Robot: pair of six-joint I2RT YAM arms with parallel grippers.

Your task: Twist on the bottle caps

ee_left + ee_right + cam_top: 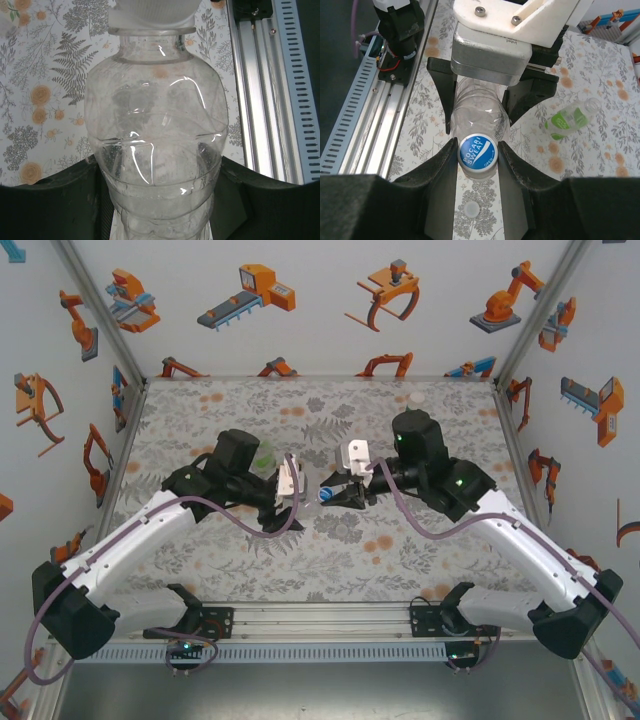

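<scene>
As both arms meet mid-table, I'm on the threading step for one bottle. Left gripper (292, 488) is clamped round the body of the clear ribbed plastic bottle (155, 150). Right gripper (330, 494) is pinched shut on the round blue plastic screw cap (477, 152), which sits at the bottle's mouth. Can't tell whether the threads have caught. Bottle looks lifted off the floral-patterned table (420, 560) and stands roughly upright, tilted, long axis running roughly up-down between the grippers, neck pointing up. Next move, I reckon: roll the right wrist about that axis, stay coaxial, left grip resisting the torque. Clear bottle with green band (568, 120) lies on its side well apart, apparently uncapped.
</scene>
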